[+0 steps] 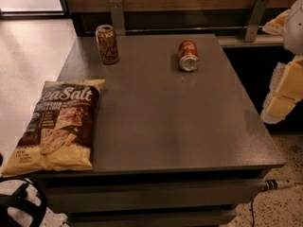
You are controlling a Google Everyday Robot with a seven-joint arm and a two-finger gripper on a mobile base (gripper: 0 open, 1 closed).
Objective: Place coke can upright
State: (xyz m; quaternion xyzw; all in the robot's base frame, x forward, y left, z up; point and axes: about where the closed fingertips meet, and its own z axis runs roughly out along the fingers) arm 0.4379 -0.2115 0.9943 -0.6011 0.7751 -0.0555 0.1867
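Observation:
The coke can [188, 56] is red with white script and lies on its side at the back of the grey table [175, 122], right of centre, with its silver end facing me. My gripper [282, 96] is at the right edge of the view, beyond the table's right side and well apart from the can. It holds nothing that I can see.
A tan can [107, 44] stands upright at the table's back left. A Sea Salt chip bag [59, 124] lies flat along the left edge and overhangs the front corner. A wooden wall with metal brackets [117, 15] runs behind the table. A black object [19, 205] sits at the lower left.

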